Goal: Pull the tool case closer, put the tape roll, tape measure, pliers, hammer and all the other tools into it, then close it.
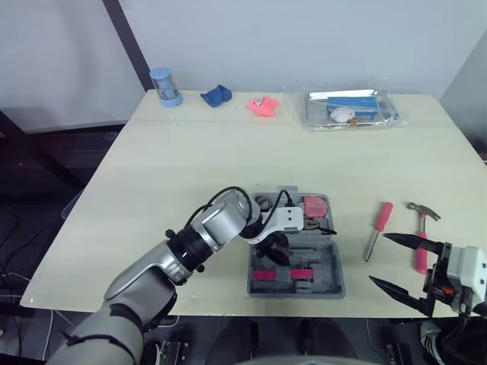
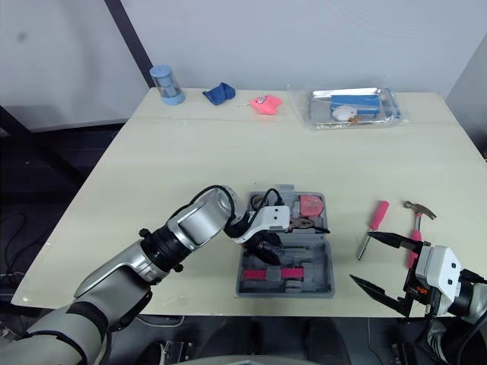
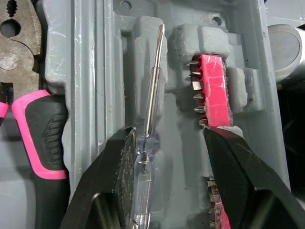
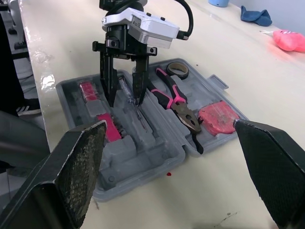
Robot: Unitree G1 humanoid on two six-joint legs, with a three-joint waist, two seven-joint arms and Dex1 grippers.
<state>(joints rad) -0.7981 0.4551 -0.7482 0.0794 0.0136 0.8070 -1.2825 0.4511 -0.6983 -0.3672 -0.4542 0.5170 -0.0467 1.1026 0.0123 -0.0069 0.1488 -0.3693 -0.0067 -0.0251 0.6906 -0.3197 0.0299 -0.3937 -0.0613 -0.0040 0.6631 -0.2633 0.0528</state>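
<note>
The grey tool case [image 1: 332, 285] lies open near the table's front edge. In it are a tape roll [image 1: 264, 202], a red tape measure [image 1: 314, 205], pink-handled pliers [image 4: 174, 102] and a pink bit holder [image 3: 212, 90]. My left gripper [image 3: 169, 143] hangs open just over the case, its fingers either side of a clear-handled screwdriver [image 3: 151, 105] lying in a slot. A pink screwdriver [image 1: 378, 224] and a pink-handled hammer [image 1: 421, 228] lie on the table right of the case. My right gripper [image 1: 378, 258] stands open beside them, holding nothing.
Along the table's far edge stand a blue cup [image 1: 165, 86], a blue cloth [image 1: 217, 95], a pink toy [image 1: 262, 105] and a clear bag with a tray [image 1: 351, 109]. The table's front edge [image 1: 228, 310] runs just below the case.
</note>
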